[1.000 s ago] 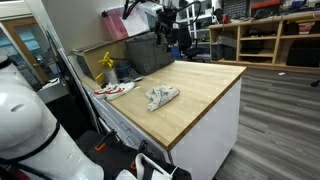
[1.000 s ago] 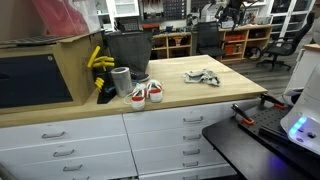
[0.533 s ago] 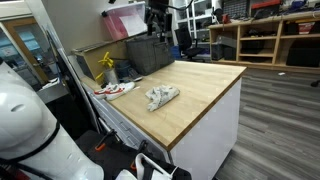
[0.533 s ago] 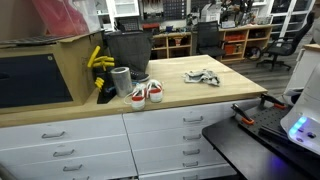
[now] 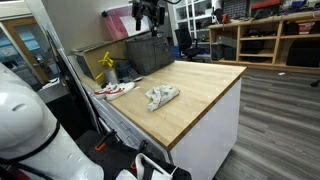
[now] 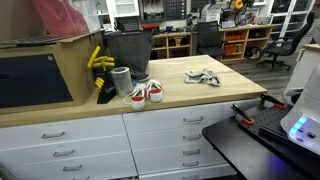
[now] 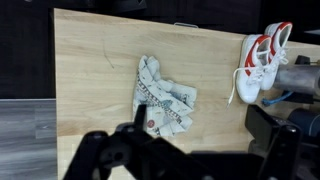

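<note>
High at far side of scene: gripper, hanging from arm cut off by top edge, pointing down at a slant. Jaws spread wide, empty. In wrist view dark fingers enter from bottom edge, well apart.

An exterior view stands off a corner of the counter, above its top, looking along it toward the back shelves. An exterior view faces the drawers head-on, near counter height. The wrist view looks straight down from high up, its gripper along the bottom edge. All three share the cloth and shoes
</note>
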Motion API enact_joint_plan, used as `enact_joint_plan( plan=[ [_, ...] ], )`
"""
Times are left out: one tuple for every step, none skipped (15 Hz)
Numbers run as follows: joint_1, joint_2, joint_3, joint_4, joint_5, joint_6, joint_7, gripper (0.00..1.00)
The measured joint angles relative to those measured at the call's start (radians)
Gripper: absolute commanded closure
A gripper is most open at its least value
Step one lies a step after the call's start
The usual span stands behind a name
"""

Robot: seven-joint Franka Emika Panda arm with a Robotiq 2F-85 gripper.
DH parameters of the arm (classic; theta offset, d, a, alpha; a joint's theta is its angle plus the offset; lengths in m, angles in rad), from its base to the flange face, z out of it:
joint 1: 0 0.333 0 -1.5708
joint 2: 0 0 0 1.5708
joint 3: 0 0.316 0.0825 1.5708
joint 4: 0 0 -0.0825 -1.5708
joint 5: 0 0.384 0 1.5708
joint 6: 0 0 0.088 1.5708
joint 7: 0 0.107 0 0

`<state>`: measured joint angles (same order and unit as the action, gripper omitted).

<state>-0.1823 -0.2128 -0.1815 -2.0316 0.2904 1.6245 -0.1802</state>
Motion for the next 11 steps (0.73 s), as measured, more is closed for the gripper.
enact_joint_plan(
  plan=[
    [0.0,-0.007,-0.001,0.0,-0.001,-0.009,-0.021,0.0],
    [0.0,-0.014,-0.002,0.0,-0.002,-0.019,-0.038,0.0],
    [0.0,-0.02,-0.004,0.002,-0.003,-0.03,-0.051,0.0],
    [0.0,-0.026,-0.008,0.004,-0.005,-0.043,-0.057,0.0],
    [0.0,-0.031,-0.011,0.005,-0.007,-0.055,-0.063,0.0],
    [0.0,-0.035,-0.016,0.007,-0.007,-0.07,-0.064,0.0],
    [0.0,-0.037,-0.02,0.01,-0.007,-0.081,-0.064,0.0],
    [0.0,-0.038,-0.023,0.01,-0.007,-0.084,-0.064,0.0],
    [0.0,-0.038,-0.024,0.011,-0.007,-0.085,-0.064,0.0],
    [0.0,-0.038,-0.024,0.011,-0.007,-0.085,-0.064,0.0],
    [0.0,-0.038,-0.024,0.011,-0.007,-0.085,-0.064,0.0]
  ],
)
